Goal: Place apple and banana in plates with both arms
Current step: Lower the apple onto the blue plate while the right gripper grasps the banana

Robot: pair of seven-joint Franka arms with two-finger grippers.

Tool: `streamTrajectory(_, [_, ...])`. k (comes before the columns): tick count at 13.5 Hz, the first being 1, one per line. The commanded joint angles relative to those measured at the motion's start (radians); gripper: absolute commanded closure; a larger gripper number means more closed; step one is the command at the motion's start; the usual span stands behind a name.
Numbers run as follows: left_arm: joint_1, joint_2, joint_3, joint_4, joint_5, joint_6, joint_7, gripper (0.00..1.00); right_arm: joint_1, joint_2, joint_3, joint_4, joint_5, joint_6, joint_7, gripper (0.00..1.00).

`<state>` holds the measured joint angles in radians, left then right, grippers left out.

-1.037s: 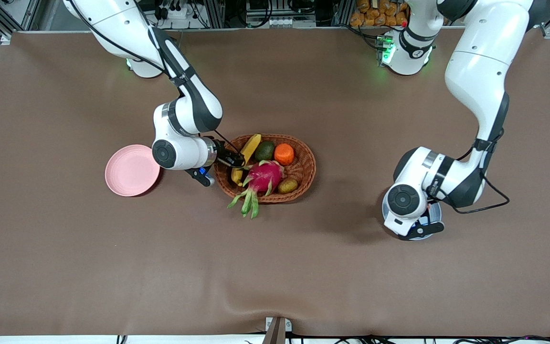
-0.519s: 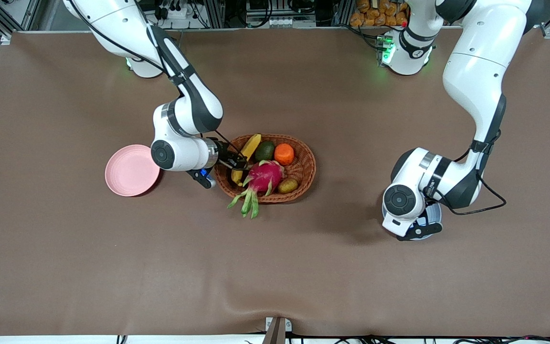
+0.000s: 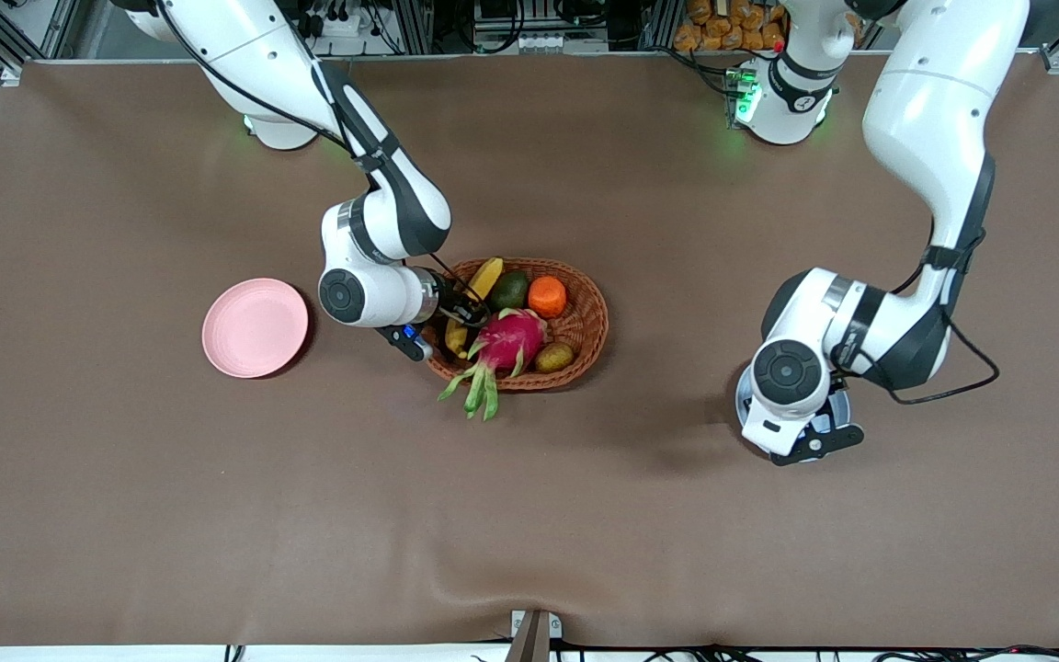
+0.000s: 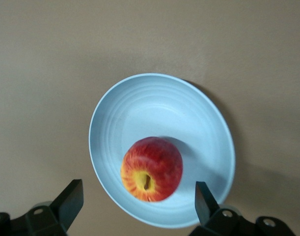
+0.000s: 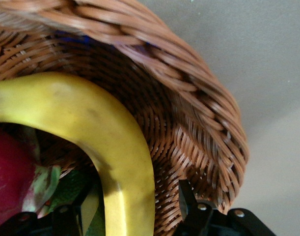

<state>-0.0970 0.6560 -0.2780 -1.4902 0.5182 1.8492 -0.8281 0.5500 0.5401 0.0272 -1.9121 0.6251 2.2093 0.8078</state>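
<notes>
**Ana:** Seen from the front camera, what does the table hold?

**Ben:** A wicker basket (image 3: 520,322) sits mid-table with the banana (image 3: 472,303), a dragon fruit (image 3: 504,345), an avocado (image 3: 509,291) and an orange fruit (image 3: 547,296). The right gripper (image 3: 463,313) reaches into the basket at the banana, whose long axis runs from the basket's rim nearest the bases toward the front camera. An empty pink plate (image 3: 255,328) lies toward the right arm's end, beside that arm. The left gripper (image 3: 805,432) hangs over the blue plate (image 3: 844,405).

**Ana:** And the left wrist view?

**Ben:** The apple (image 4: 151,168) rests in the blue plate (image 4: 140,113); the fingers (image 4: 205,199) stand wide apart, holding nothing.

**Ana:** The right wrist view?

**Ben:** The banana (image 5: 91,128) curves down between the fingers (image 5: 188,196), against the basket wall (image 5: 199,128). They straddle it, but I cannot tell whether they grip it yet.
</notes>
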Motion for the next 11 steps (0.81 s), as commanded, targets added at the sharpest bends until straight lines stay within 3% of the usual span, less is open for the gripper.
streamTrajectory(1, [0.01,-0.081,-0.021,-0.016,-0.037,-0.031,0.029,0.0,0.016,0.03,-0.007,0.019,0.021,0.024,0.008,0.31])
streamTrajectory(2, [0.017,-0.1,-0.033,-0.016,-0.04,-0.034,0.049,0.0,0.018,0.032,-0.007,0.019,0.021,0.029,0.008,0.47])
streamTrajectory(3, [0.02,-0.123,-0.041,-0.015,-0.064,-0.036,0.069,0.0,0.019,0.032,-0.007,0.022,0.021,0.027,0.007,0.71])
streamTrajectory(4, [0.02,-0.151,-0.041,-0.015,-0.101,-0.036,0.09,0.0,0.018,0.031,-0.007,0.031,0.021,0.017,0.008,0.86])
streamTrajectory(6, [0.042,-0.211,-0.041,-0.015,-0.144,-0.044,0.18,0.0,0.01,0.028,-0.007,0.041,0.021,0.013,0.005,0.99])
streamTrajectory(9, [0.101,-0.321,-0.043,-0.016,-0.326,-0.076,0.268,0.0,-0.001,0.02,-0.016,0.099,0.022,-0.096,0.007,1.0])
streamTrajectory(11, [0.106,-0.384,-0.043,-0.015,-0.357,-0.114,0.282,0.0,-0.027,0.008,-0.021,0.16,0.009,-0.231,0.031,1.0])
